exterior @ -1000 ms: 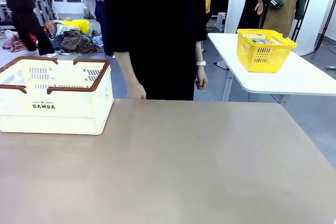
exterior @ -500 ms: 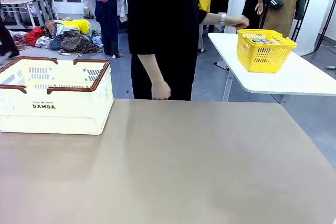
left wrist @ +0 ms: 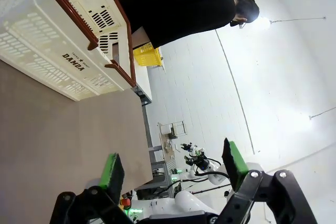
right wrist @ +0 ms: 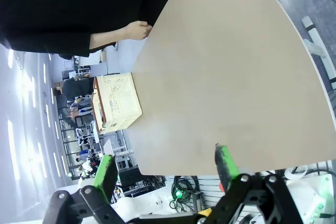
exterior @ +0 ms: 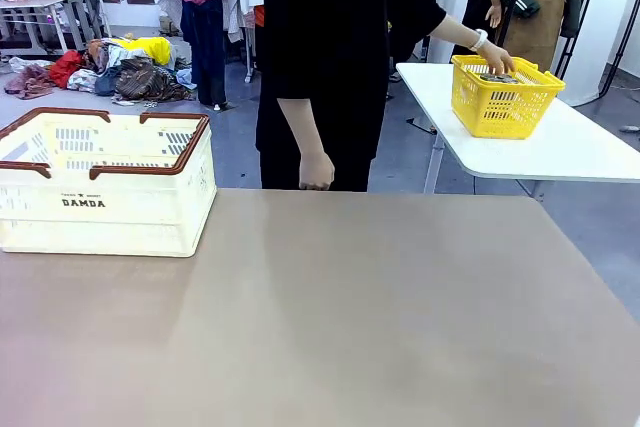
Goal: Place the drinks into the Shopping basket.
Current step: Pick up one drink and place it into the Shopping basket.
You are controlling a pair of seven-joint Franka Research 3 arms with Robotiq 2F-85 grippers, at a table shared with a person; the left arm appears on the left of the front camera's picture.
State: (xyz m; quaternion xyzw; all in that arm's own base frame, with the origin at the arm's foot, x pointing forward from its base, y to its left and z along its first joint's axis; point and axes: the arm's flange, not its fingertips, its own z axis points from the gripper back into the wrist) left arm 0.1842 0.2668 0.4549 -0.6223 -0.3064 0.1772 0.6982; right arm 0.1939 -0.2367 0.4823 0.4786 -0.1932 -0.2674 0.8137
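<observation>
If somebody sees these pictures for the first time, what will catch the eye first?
The large cream Shopping basket stands at the left of the brown table. Behind it a person in black reaches a hand into a yellow basket on a white side table.

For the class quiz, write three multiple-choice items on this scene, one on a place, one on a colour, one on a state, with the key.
1. Where on the brown table does the Shopping basket stand? A) robot's left B) middle C) robot's right
2. What colour is the smaller basket on the white side table? A) red B) yellow C) blue
3. How are the left gripper's fingers? A) shut on a can B) open, empty C) shut on a handle
Key: 1 A, it sits at picture left in the front view; 2 B, its mesh is yellow; 3 B, they stand apart with nothing between.
</observation>
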